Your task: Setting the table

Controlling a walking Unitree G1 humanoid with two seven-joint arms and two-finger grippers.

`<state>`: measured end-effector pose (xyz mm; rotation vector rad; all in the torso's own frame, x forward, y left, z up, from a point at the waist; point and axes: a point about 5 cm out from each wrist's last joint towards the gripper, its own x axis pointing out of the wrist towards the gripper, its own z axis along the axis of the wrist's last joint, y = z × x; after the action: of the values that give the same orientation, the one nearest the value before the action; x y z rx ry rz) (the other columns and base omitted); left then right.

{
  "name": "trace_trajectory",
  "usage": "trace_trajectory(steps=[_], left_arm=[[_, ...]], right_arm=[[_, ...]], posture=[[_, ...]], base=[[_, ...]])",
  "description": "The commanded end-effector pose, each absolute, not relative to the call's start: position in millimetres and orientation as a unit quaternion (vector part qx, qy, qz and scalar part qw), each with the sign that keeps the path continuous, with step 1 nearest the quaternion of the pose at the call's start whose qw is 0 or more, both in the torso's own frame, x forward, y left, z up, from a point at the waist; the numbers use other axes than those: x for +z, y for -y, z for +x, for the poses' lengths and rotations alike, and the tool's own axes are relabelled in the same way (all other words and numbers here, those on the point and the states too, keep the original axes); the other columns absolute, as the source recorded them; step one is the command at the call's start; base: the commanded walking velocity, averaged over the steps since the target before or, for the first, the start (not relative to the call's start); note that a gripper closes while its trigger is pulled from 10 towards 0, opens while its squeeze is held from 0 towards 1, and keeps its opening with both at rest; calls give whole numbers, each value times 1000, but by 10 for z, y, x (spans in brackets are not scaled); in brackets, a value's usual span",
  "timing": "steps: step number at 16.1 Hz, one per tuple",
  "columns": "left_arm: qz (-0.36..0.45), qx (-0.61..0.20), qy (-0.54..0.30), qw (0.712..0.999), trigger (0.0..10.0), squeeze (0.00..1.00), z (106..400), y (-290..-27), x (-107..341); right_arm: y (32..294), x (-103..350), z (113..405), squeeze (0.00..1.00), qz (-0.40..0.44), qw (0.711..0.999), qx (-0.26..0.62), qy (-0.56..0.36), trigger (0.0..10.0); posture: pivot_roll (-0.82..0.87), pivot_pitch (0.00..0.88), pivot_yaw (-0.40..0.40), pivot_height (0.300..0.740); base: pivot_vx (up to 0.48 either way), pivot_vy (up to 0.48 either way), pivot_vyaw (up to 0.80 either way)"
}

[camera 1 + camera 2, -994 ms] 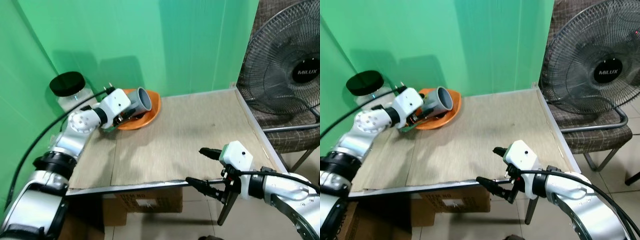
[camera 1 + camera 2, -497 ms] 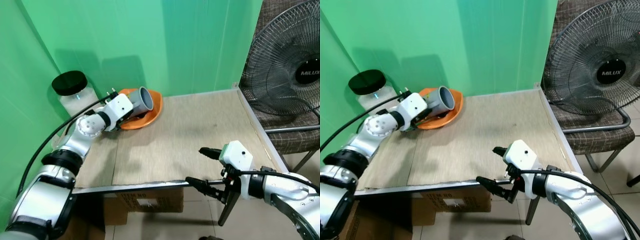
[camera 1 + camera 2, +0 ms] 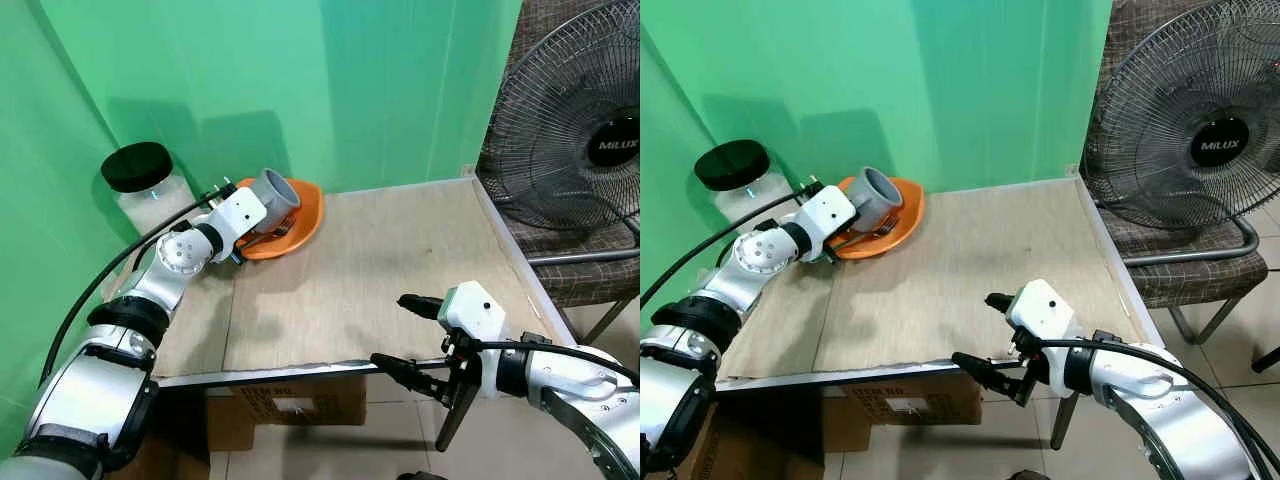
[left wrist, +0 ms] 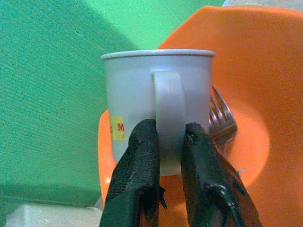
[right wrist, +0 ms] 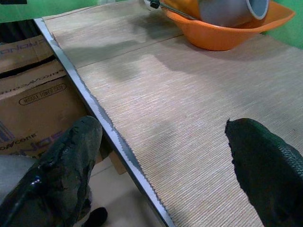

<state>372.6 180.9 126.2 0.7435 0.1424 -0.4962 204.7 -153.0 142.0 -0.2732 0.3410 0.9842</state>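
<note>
The mug point(image 4: 158, 106) is grey, with a small yellow label on its side, and it sits tilted in the orange bowl point(image 3: 300, 222) at the far left corner of the table point(image 3: 400, 260), close to the green wall point(image 3: 300, 80). The left gripper point(image 4: 166, 137) is clamped on the mug's handle, one black finger pressed against each side of it (the wrist view shows the handle squeezed between them). In the eye views the mug's open mouth faces up and toward the wall, and its body leans away from the gripper. A fork point(image 4: 221, 125) lies in the bowl just beside the mug, its tines showing past the mug's side.

Behind the left arm, at the table's far left edge, stands a clear jar point(image 3: 148, 185) with a black lid, near the bowl but apart from it.

The table top is covered by a beige woven mat point(image 3: 380, 290) that reaches the near edge. The right gripper point(image 3: 410, 335) hangs at that near edge, well apart from the bowl, its two fingers spread wide with nothing between them (the right wrist view looks across the mat at the bowl and mug).

Under the table's near edge is a cardboard box point(image 3: 290, 405). To the right of the table stands a large black fan point(image 3: 575, 120) on a chair point(image 3: 590, 275).
</note>
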Motion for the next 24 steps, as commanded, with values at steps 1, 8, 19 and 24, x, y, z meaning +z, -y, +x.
trace_trajectory(steps=[1, 8, 19, 24], left_arm=[[362, -236, -59, 900, 0, 0, 3750, -1829, 1323], [359, -240, -32, 901, 0, 0, 3770, -1827, 1437], [120, -188, 156, 962, 0, 0, 3259, -1776, 2028], [67, -165, 194, 965, 2118, 0, 2914, -1472, 2139]], right_arm=[[1481, 1461, 2054, 0, -130, 856, 478, -149, 10000], [1494, 1476, 2073, 0, -125, 863, 469, -142, 10000], [1597, 1746, 2357, 0, -103, 946, 305, -24, 10000], [1663, 1711, 2500, 0, -53, 980, 190, -17, 10000]], posture=[[-107, 0, 146, 740], [-99, 0, 153, 740], [-4, 0, 53, 740], [53, 0, -14, 740]], base=[[0, 0, 0], [0, 0, 0], [0, 0, 0], [0, 0, -460]])
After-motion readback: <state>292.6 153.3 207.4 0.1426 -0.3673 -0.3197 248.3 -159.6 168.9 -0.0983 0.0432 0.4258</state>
